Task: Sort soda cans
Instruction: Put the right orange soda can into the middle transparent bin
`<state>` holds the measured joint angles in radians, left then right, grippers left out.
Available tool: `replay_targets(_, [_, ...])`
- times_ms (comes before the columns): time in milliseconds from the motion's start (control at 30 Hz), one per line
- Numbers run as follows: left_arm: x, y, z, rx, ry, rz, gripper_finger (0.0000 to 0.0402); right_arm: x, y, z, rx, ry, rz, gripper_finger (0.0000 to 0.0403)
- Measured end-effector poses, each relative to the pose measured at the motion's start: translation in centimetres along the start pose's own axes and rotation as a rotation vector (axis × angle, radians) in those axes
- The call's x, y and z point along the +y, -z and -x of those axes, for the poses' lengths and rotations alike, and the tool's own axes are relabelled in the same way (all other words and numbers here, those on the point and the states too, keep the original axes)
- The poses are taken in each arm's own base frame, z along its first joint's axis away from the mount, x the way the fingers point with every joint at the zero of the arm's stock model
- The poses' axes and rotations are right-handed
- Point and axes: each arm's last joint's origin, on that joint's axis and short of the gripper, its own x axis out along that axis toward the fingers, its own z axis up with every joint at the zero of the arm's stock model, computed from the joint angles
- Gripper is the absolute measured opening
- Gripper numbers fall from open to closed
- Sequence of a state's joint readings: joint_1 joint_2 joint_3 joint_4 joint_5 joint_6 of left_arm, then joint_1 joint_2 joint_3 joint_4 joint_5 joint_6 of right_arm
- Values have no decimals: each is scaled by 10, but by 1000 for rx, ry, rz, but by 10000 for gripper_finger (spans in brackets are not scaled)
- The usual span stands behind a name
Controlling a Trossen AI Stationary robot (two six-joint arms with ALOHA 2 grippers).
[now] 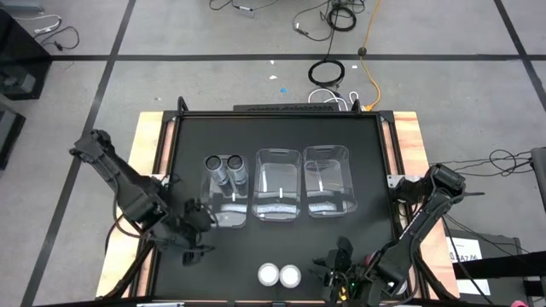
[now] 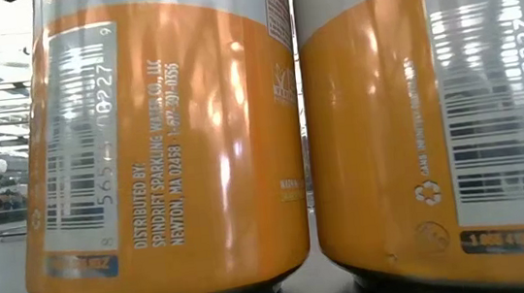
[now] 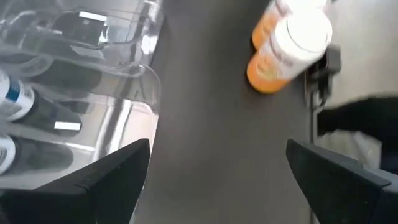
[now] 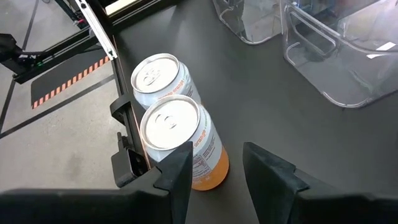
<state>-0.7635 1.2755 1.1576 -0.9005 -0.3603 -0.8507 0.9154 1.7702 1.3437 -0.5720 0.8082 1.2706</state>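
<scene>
Looking straight down, three clear rectangular plastic bins [image 1: 279,194] sit in a row mid-table; the leftmost bin [image 1: 227,194] holds two dark grey soda cans [image 1: 226,169]. Two silver-topped orange cans [image 1: 279,275] stand touching, near the table's front edge below the middle bin. The left gripper [image 1: 193,243] hovers just beside the leftmost bin, fingers spread wide and empty. The right gripper [image 1: 334,266] sits just right of the orange pair.

At table level, both orange cans [image 2: 157,148] fill the frame, side by side.

From the right wrist, its fingers [image 4: 180,168] stand partly apart, holding nothing, close to the nearer can [image 4: 180,140]. Because the cans touch, a finger could likely clip the neighbour and topple it.
</scene>
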Motion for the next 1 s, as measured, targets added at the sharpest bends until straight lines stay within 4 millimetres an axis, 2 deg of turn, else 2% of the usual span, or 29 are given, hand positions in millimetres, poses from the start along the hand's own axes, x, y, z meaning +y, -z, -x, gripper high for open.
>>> replay_targets(200, [-5, 2, -12, 42, -15, -168, 387, -3, -8, -8, -11, 24, -11, 134])
replay_targets(400, [-5, 2, -17, 47, -40, -180, 387, -6, -13, -14, -14, 40, -17, 134])
replay_targets(567, [-5, 2, -17, 43, -34, -222, 387, -7, -16, -18, 34, 34, 64, 134])
replay_targets(1000, [-6, 2, -17, 40, -35, -219, 386, -12, -27, -30, 65, 48, 34, 137])
